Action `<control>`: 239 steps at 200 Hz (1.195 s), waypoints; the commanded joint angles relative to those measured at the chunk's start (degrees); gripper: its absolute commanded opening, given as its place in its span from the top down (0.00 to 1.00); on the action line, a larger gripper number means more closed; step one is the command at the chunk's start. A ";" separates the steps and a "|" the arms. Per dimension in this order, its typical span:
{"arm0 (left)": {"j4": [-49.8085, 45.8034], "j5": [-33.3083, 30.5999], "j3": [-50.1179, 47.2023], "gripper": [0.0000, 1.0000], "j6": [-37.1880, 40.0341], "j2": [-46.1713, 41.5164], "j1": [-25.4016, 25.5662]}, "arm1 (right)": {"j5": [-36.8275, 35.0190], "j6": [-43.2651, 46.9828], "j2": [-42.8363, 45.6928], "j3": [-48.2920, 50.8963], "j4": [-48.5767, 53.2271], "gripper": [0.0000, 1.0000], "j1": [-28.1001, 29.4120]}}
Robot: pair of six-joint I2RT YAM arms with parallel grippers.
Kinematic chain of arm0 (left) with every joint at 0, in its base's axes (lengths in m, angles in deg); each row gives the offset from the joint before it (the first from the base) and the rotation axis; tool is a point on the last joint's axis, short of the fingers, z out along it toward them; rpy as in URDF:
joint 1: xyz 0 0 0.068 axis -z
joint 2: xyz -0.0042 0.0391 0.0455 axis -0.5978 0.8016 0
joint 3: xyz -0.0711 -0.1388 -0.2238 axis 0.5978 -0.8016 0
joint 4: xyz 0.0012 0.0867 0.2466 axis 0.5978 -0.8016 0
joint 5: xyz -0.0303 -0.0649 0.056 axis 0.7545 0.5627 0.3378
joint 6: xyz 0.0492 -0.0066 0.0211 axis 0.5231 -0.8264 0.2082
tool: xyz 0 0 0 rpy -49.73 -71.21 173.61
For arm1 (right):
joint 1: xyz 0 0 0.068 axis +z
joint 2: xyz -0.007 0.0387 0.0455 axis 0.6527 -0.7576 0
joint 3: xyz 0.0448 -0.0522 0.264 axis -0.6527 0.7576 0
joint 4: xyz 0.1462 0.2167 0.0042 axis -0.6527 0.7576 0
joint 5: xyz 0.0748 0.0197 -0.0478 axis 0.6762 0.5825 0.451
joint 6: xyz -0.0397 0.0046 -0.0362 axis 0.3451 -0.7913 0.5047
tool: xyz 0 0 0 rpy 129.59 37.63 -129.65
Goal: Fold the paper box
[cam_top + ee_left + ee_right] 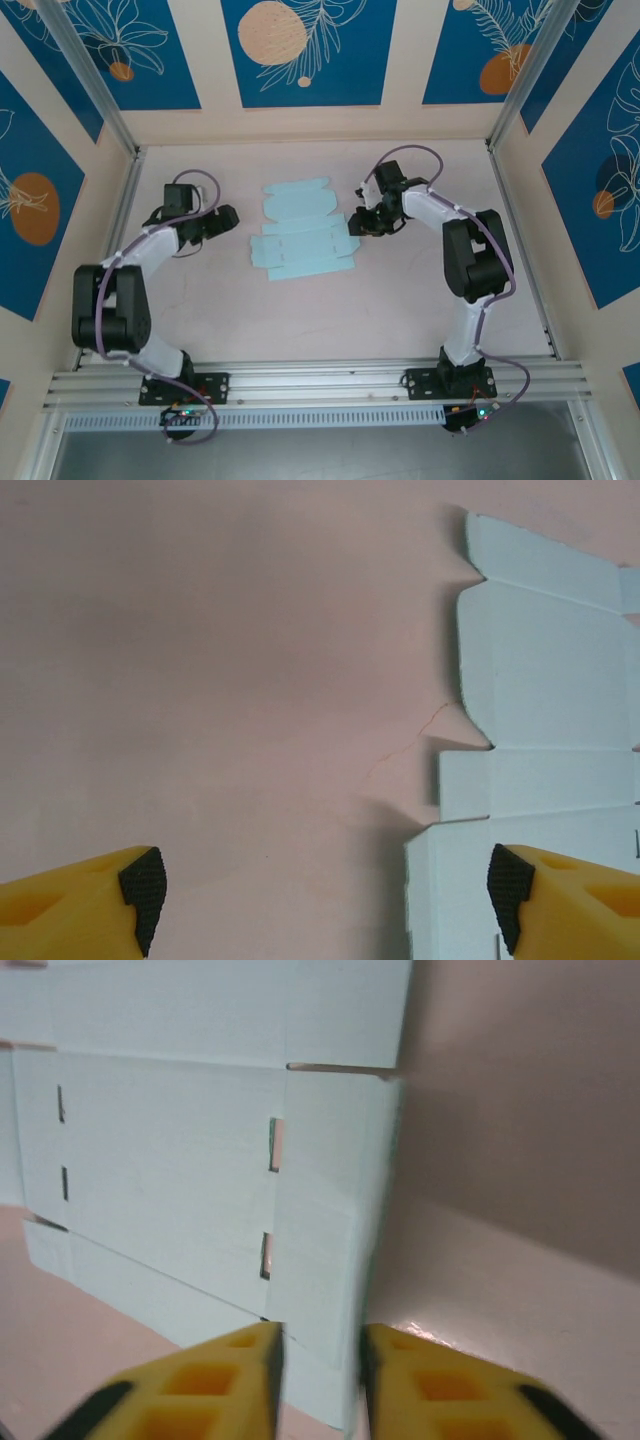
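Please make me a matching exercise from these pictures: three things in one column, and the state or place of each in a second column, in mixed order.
Column one:
1. left end effector
2. right end effector
3. paper box

Column two:
a. lying flat, unfolded
b. jaws wide apart, at the box's left edge
c. jaws slightly apart, at the box's right edge

Pairs: 1-b, 2-c, 3-a.

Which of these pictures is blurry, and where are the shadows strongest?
Right wrist view: soft and smeared, the paper box and the yellow right claw both fuzzy. Left wrist view: crisp, with a dark shadow hugging the card's left edge. Top view: even light, faint shadows.
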 commanded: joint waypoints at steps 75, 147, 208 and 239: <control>-5.30 5.32 28.20 0.38 0.99 26.08 9.41 | -11.16 -12.19 15.14 9.58 -1.89 0.22 0.04; -11.60 -0.37 32.82 0.39 -0.66 31.36 12.56 | -15.08 -18.49 29.77 16.85 -3.19 0.16 1.77; -6.77 0.63 29.85 0.29 -3.24 31.68 13.73 | -15.80 -23.35 36.44 21.73 -5.79 0.14 3.50; -3.06 4.49 29.76 0.39 -5.56 33.04 13.73 | -15.09 -27.58 38.74 25.61 -8.52 0.14 3.70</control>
